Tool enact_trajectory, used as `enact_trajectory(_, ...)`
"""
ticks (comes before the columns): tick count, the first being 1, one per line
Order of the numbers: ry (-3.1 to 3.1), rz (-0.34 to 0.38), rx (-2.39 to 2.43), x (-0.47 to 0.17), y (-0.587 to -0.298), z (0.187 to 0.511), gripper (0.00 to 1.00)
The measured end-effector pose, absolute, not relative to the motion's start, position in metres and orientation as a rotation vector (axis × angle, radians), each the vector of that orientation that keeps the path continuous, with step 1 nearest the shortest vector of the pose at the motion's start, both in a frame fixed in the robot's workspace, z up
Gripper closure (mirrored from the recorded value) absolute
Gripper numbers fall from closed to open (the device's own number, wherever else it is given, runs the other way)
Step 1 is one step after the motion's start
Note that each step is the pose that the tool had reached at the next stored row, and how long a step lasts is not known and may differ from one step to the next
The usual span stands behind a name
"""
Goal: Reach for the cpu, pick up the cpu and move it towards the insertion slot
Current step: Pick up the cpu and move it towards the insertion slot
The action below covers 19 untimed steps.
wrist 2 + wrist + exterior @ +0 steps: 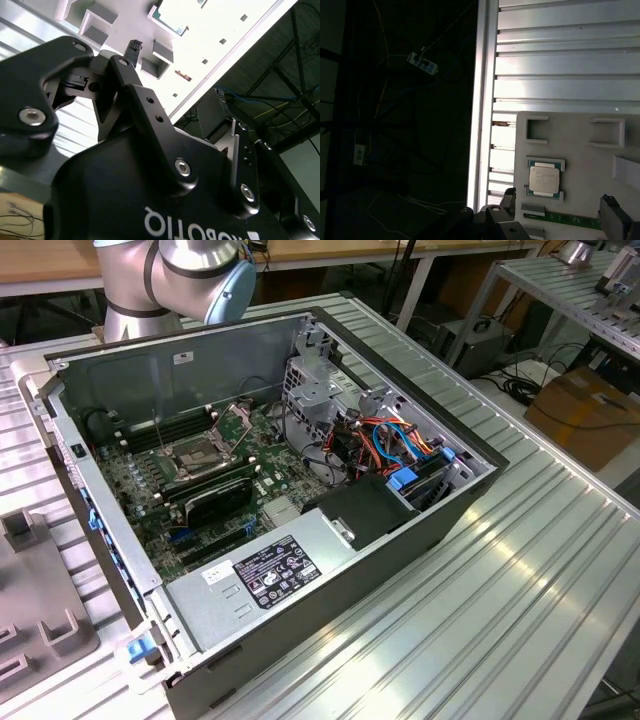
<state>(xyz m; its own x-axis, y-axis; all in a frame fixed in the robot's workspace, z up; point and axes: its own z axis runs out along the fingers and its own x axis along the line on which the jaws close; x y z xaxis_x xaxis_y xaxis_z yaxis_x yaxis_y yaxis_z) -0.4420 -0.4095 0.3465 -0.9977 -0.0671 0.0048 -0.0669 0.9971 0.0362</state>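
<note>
Cpu (544, 180): in the first wrist view you see it lying flat in a nest on the pale fixture plate (580, 145), which sits on the ribbed bench (560, 60).
Gripper (559, 207): fingers spread wide, holding nothing. The cpu sits just beyond the gap between them, not touching either.
Insertion slot (203, 456): on the board inside the open computer case (330, 570).

The ribbed aluminium table (500, 590) carries two items resting directly on its slats: an open computer case (400, 555), set at an angle across the middle, and a grey fixture plate (25, 590) beside the case at the exterior view's left.
</note>
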Motion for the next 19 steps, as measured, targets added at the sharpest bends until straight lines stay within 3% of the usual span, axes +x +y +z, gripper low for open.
enact_trajectory(19,-3.134,-0.058,0.105,-0.442,-0.414,0.319,0.27)
